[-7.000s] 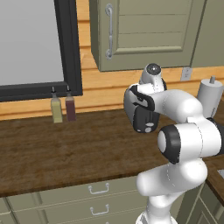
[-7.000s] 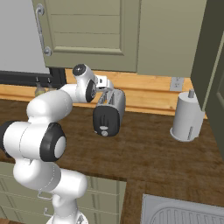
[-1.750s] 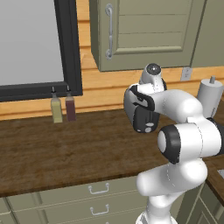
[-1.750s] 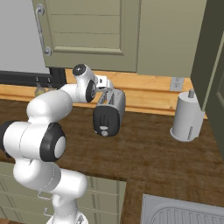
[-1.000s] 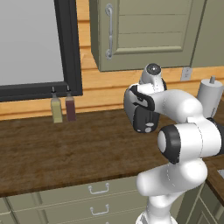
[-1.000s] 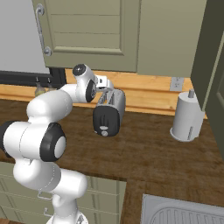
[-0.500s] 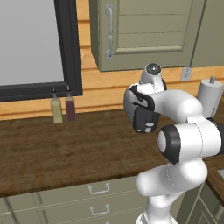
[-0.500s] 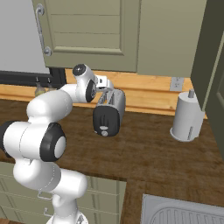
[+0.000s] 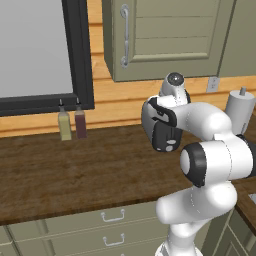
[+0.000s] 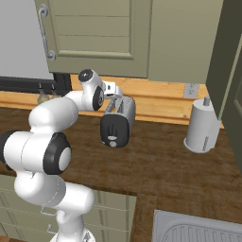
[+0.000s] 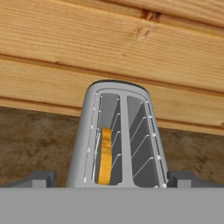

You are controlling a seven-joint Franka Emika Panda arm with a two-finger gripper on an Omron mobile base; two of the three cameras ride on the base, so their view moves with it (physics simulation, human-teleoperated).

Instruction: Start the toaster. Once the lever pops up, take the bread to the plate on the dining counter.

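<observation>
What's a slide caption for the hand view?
Open fingers straddle the silver toaster from above; the bread stands in its left slot, wood-plank wall behind.

the white arm (image 9: 210, 150) rises from 5 o'clock and folds toward centre over a dark wood-grain counter (image 9: 75, 170). at 9 o'clock two small bottles (image 9: 71, 121), one yellowish and one dark red, stand side by side below a black-framed window (image 9: 40, 50). a pale grey cylinder (image 9: 239, 107) stands at 3 o'clock; a green cabinet (image 9: 170, 37) hangs at 12.
</observation>
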